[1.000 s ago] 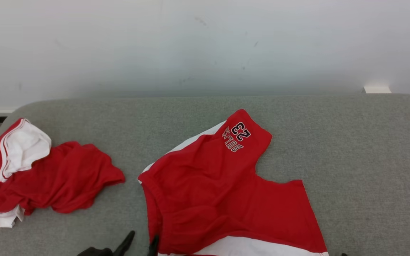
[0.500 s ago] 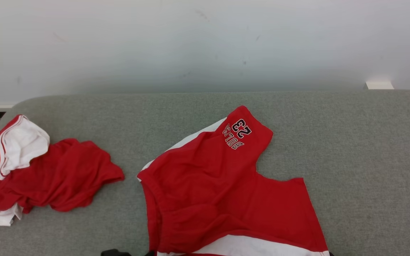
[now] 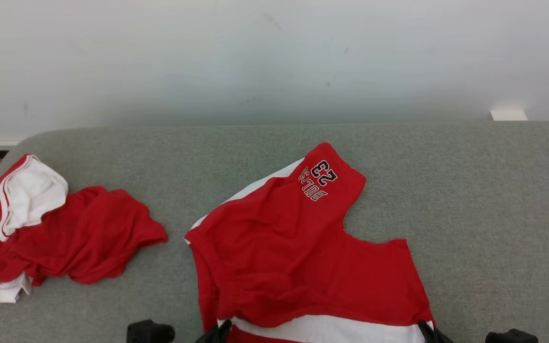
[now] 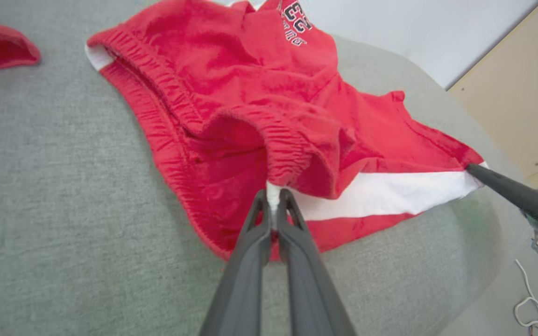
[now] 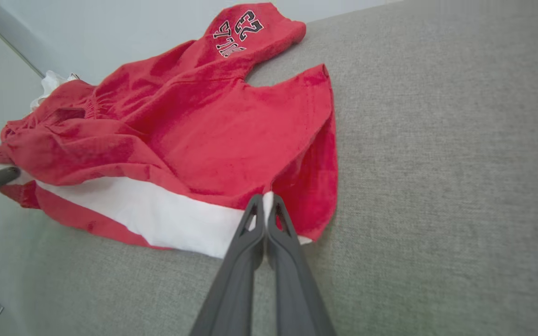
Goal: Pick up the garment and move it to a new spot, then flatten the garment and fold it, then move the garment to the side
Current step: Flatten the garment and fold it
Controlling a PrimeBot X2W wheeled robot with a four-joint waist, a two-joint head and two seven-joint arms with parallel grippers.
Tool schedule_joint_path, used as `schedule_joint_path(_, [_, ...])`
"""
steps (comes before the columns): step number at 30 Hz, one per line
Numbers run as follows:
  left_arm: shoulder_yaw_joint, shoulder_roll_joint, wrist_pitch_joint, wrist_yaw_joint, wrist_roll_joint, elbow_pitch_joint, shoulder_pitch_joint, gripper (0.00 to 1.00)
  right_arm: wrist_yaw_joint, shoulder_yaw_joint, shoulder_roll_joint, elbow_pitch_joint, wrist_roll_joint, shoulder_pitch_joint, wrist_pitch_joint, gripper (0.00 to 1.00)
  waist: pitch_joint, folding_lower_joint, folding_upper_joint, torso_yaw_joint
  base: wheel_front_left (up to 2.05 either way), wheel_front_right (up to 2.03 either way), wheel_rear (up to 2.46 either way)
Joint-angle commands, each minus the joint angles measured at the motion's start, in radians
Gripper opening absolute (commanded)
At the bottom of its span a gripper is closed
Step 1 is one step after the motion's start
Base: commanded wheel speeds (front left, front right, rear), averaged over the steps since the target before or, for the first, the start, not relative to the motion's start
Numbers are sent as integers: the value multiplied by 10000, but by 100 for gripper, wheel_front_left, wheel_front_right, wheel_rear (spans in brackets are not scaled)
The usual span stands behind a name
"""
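The red shorts (image 3: 298, 257) lie on the grey cushion (image 3: 470, 200), stretching toward 12 o'clock from both grippers. The left gripper (image 4: 273, 200) and right gripper (image 5: 265, 205) each pinch the white band (image 3: 327, 328), whose length runs 9 to 3 o'clock between them.

The red shorts (image 3: 298, 252) read "BULLS" and "23" on one leg.

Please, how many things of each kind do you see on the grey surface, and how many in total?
Garments: 2, the shorts and a crumpled pile.
Tools: 2, the left tool and the right tool, both shut on the shorts.
Total: 4.
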Motion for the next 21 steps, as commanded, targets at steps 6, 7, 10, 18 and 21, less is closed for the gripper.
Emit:
schedule_joint_path(6, [47,496,-174,-5,-1014,-1085,-734,0,-17,-144,-579,-1032,579,-462,-194,0,-149,0,-1,-14,0,0,0])
schedule_joint_path(7, [122,596,-98,-5,-1142,-1156,-947,0,-17,-93,-681,-1175,647,-632,-144,0,-105,0,-1,-37,0,0,0])
schedule_joint_path(10, [233,749,189,-5,-1360,-1246,-1880,0,-17,69,-982,-1478,798,-1385,65,0,146,0,-1,-76,0,0,0])
schedule_joint_path(18, [-160,1289,1140,-5,-1898,69,-5633,0,-17,366,-1094,-1765,2212,-4680,878,0,1714,0,-1,-306,0,0,0])
schedule_joint_path(21, [-283,1329,1257,-5,-2337,898,-7262,0,-17,327,-1127,-1415,2711,-6179,1119,0,2341,0,-1,-380,0,0,0])
